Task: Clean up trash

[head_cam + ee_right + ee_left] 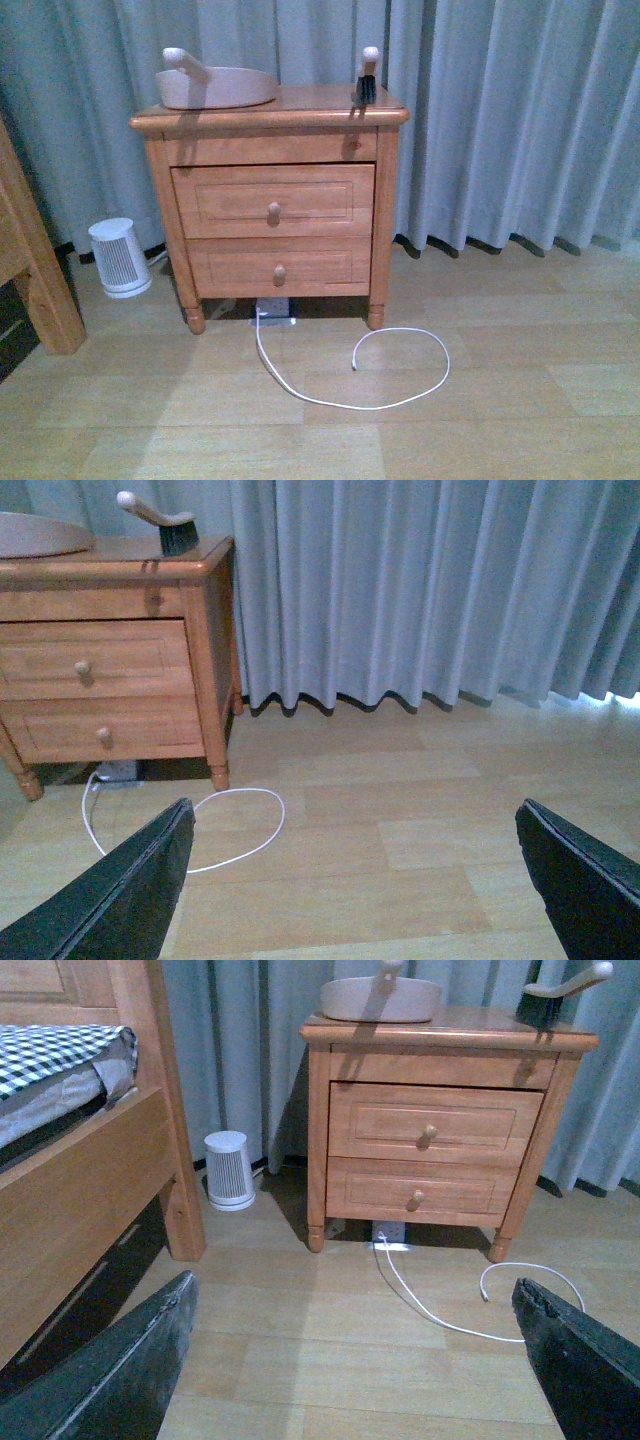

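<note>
**Wooden nightstand with dustpan and brush, both arms held back from it**

A nightstand [270, 200] of glossy honey-coloured wood stands on turned feet. It has two panelled drawers, each with a round wooden knob [274, 211]. Its flat top is the counter [320, 102]. On the left of the counter sits a beige-pink plastic dustpan [215, 88], shaped like a scoop with a stubby rounded handle. At the right edge stands a brush [367, 80] with black bristles and a pale handle.

The floor [500, 420] is laid with light wood-grain planks. A thin white cable [370, 407] curls across it in a loose loop, running from a power strip [273, 308] under the nightstand. To the left stands a small white ribbed appliance [120, 258]. Further left is a wooden bed frame [80, 1180] with checked bedding [50, 1050]. Grey-blue pleated curtains [500, 120] hang along the far wall.

The left fingers [110, 1380] are dark, matte and spread wide apart, with nothing between them. The right fingers [120, 900] are the same. Both pairs are well above the near floor. I cannot tell from these views where the trash lies.
</note>
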